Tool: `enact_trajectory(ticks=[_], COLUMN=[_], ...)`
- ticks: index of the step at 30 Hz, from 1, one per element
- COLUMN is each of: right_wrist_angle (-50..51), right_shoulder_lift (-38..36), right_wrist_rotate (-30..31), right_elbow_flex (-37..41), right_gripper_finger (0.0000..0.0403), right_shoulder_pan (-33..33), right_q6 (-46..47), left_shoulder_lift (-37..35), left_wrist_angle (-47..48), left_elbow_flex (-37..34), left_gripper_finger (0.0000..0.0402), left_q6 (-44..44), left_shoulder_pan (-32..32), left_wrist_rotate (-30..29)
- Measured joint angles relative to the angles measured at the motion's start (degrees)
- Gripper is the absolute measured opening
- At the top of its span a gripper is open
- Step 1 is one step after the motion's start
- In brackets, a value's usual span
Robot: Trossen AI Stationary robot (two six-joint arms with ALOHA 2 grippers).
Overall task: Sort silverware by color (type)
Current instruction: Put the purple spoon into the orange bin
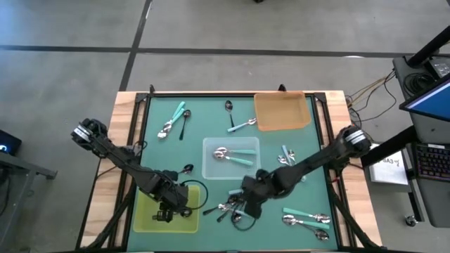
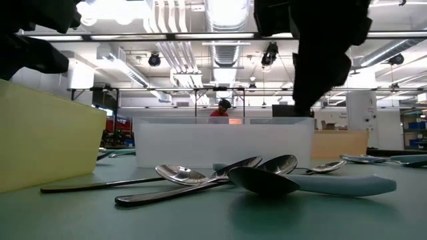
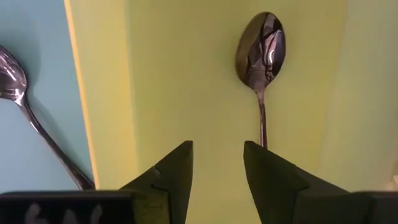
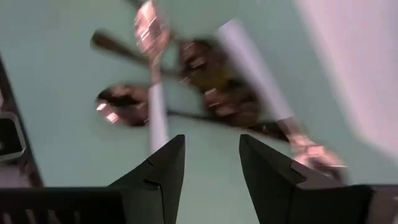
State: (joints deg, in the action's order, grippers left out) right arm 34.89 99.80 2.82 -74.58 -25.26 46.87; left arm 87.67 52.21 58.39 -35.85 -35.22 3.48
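Observation:
My left gripper (image 1: 164, 213) hangs open over the yellow-green tray (image 1: 184, 223) at the table's near left. In the left wrist view (image 3: 217, 146) a dark shiny spoon (image 3: 261, 53) lies on the tray floor, its handle running in behind one fingertip. My right gripper (image 1: 244, 206) is open just above a heap of mixed spoons (image 1: 226, 209) near the table's near edge. The right wrist view (image 4: 211, 140) shows the heap's teal-handled and dark spoons (image 4: 205, 81) below the fingers. The heap also shows in the low view (image 2: 227, 177).
A clear tray (image 1: 211, 169) at mid table holds teal-handled spoons. An orange tray (image 1: 283, 112) stands at the far right. Loose spoons lie at the far left (image 1: 172, 119), far middle (image 1: 242, 125), right (image 1: 285, 156) and near right (image 1: 306, 218). A dark spoon (image 1: 187, 169) lies near the left arm.

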Motion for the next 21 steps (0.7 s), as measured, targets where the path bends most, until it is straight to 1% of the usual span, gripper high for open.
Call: enact_trajectory(ticks=[3,11,15,21], right_wrist_angle=[1.06,7.64,9.76,10.4], right_shoulder_lift=[4.56,12.83,15.8,17.59], right_wrist_rotate=[-2.88,-3.27,-3.32,-3.52], right_elbow_flex=[-3.9,-13.55,-15.91,-16.15], right_gripper_finger=[0.0143,0.0144,0.0144,0.0143], right_shoulder_pan=[-1.18,-2.47,-2.51,-2.49], right_q6=[-0.76,-1.0,-0.98,-0.93], left_shoulder_lift=[-0.21,-0.65,-0.74,-0.76], left_wrist_angle=[0.23,0.96,0.96,1.09], left_elbow_flex=[0.0,0.0,0.0,0.0], left_gripper_finger=[0.0127,0.0127,0.0127,0.0127], left_q6=[0.02,0.01,-0.28,-1.26], left_shoulder_pan=[-0.06,-0.92,-1.62,-2.67], left_wrist_rotate=[-0.04,-1.68,-2.11,-1.39])
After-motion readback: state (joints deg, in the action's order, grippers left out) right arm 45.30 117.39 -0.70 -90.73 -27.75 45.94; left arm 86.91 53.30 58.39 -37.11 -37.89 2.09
